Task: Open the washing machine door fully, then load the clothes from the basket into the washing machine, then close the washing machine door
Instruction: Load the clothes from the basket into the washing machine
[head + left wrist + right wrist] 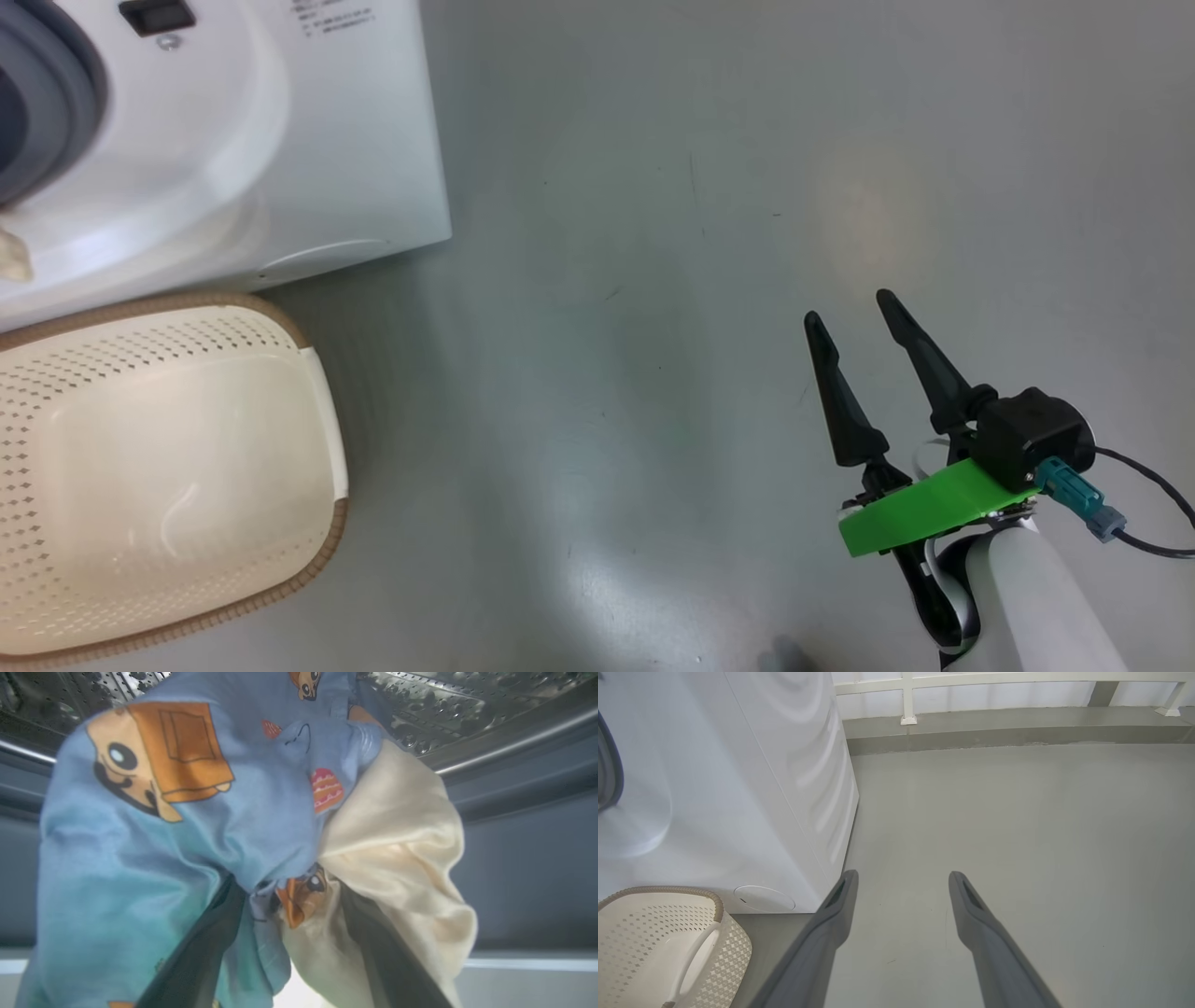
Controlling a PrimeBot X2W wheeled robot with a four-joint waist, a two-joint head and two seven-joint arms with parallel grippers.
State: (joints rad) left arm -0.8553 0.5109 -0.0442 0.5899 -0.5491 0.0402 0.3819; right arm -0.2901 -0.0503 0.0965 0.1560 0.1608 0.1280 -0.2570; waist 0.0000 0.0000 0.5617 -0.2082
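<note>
Left wrist view: left gripper [285, 891] open around the clothes [163, 835] at the drum's [420, 709] front edge; right gripper [847, 308] wide open, empty.

Nothing here can really be read. A few lines of small grey print [332, 19] stand on the white front of the washing machine [355, 159], too tiny to make out. The clothes [154, 849] carry cartoon pictures, not words.
</note>
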